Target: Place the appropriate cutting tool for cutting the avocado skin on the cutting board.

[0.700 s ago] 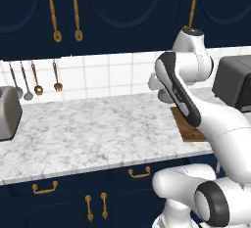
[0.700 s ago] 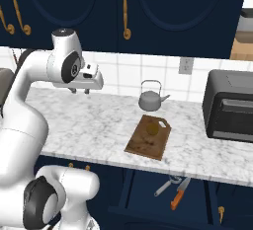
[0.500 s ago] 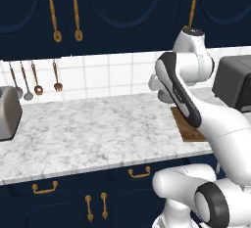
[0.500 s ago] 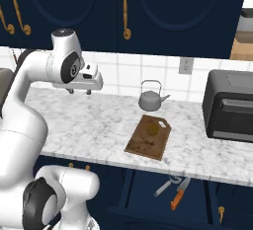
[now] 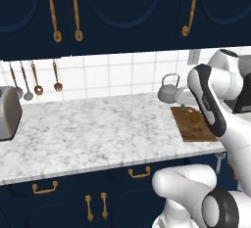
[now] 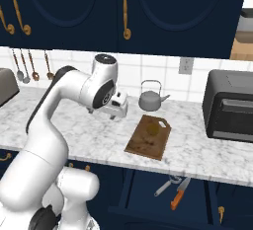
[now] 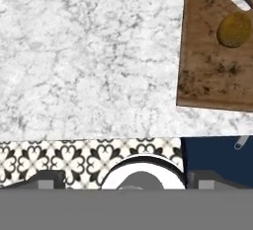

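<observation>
Hovering my tool [image 6: 117,106] over the white marble counter [image 6: 64,125], holding nothing; whether it's open I can't tell. Flat brown wooden cutting board [image 6: 148,136] lies right of it, small olive-brown avocado [image 6: 153,128] on top. Orange-handled knife [image 6: 179,194] sits in the open drawer below; I'd reach down, grip its handle squarely.

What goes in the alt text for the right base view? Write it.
A white robot arm holds its gripper above a marble counter, left of a cutting board bearing an avocado. Behind stand a kettle and toaster oven; an open drawer below holds a knife.
</observation>
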